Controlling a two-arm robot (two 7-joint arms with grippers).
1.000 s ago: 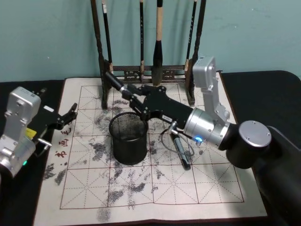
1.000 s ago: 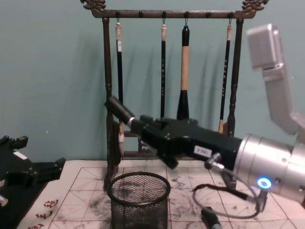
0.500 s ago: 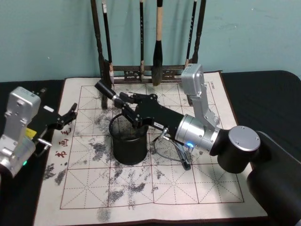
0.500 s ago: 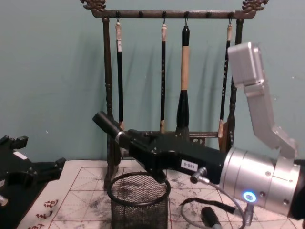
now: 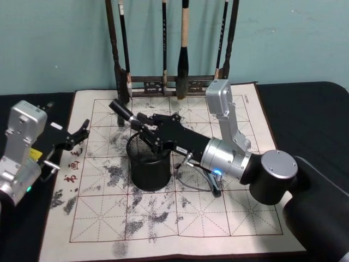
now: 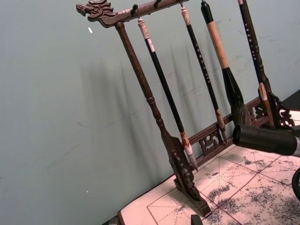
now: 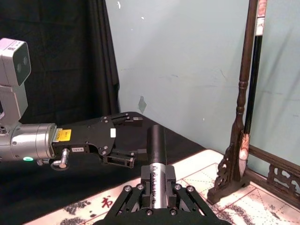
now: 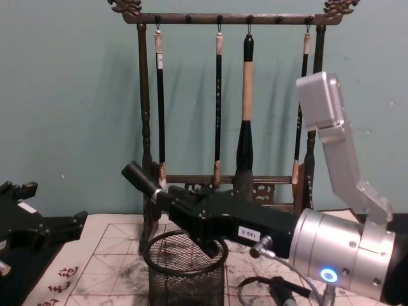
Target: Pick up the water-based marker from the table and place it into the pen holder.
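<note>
My right gripper [image 5: 146, 129] is shut on the water-based marker [image 5: 124, 112], a black stick with a grey band that slants up and to the left out of the fingers. The gripper hangs just above the rim of the pen holder [image 5: 148, 166], a small black wire-mesh cup on the mat. From the chest, the marker [image 8: 141, 179] rises over the pen holder [image 8: 185, 280], with the right gripper [image 8: 171, 201] close above the rim. The right wrist view has the marker [image 7: 157, 140] clamped in the gripper [image 7: 157, 188]. My left gripper [image 5: 82, 132] rests open at the mat's left edge.
A tall dark wooden brush rack [image 5: 163, 83] hung with several brushes stands right behind the holder, also in the chest view [image 8: 145, 127]. A dark pen-like object [image 5: 214, 186] lies on the ink-stained gridded mat [image 5: 163, 218] under my right arm, and a cable loop hangs from the arm.
My right gripper has carried the marker left and down, from beside the rack to just above the holder's rim. The left arm has not moved.
</note>
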